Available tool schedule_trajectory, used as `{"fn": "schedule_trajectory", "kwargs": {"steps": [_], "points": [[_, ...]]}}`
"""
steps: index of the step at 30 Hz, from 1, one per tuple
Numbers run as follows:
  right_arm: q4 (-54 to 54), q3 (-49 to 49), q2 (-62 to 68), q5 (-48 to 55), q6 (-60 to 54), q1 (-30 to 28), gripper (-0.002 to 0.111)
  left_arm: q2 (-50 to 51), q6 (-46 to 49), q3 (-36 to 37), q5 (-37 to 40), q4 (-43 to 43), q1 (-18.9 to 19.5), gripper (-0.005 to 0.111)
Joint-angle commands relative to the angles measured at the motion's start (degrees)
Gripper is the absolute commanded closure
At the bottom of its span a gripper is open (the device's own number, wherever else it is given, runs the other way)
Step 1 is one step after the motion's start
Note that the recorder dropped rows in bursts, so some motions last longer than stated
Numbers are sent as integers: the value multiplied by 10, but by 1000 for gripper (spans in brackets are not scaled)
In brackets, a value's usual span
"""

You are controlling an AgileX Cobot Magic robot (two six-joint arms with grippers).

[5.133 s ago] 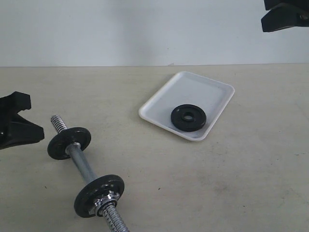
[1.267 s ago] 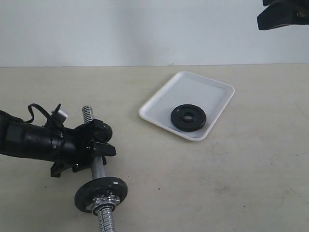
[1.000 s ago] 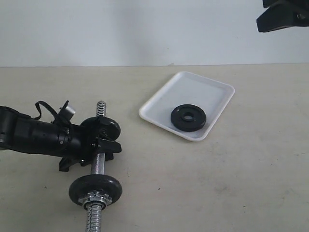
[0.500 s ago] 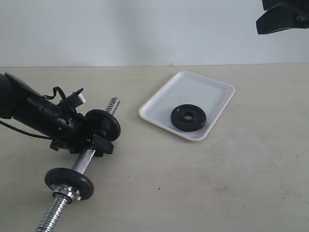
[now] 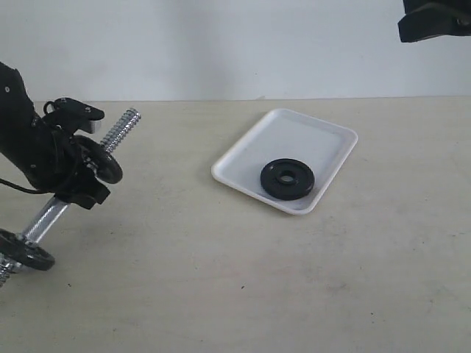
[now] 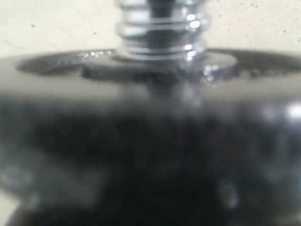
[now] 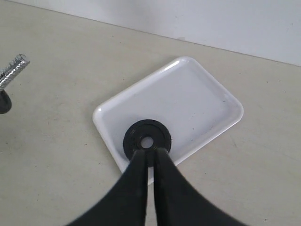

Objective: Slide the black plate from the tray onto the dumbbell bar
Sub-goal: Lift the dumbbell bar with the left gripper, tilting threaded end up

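Note:
The black plate (image 5: 287, 179) lies flat in the white tray (image 5: 328, 133), near the tray's front edge. My left gripper (image 5: 73, 184) is shut on the dumbbell bar (image 5: 43, 214) and holds it off the table, tilted. The bar's bare threaded end (image 5: 126, 121) points up and to the right, toward the tray. In the left wrist view that threaded end (image 6: 160, 23) and a blurred black disc (image 6: 150, 141) fill the frame. My right gripper (image 5: 434, 18) hangs high at the far right, shut and empty. In the right wrist view it (image 7: 151, 153) lines up over the black plate (image 7: 147, 136).
Two black discs (image 5: 103, 163) (image 5: 28, 254) sit on the bar, one just above my left gripper's hold and one near the low end at the left edge. A pale wall runs along the back of the beige table (image 5: 243, 279).
The left arm has come down, gripped the bar and swung it left, so its threaded end now points up and to the right. The right gripper, plate and tray have stayed put.

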Motion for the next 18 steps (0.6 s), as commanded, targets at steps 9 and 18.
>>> {"fn": "schedule_trajectory", "kwargs": {"steps": [9, 18], "points": [[-6, 1, -5, -44, -12, 1, 107, -50, 45, -15, -24, -2, -4, 102], [20, 1, 33, -58, -96, 7, 107, -51, 227, -15, 5, -173, -5, 102]]}}
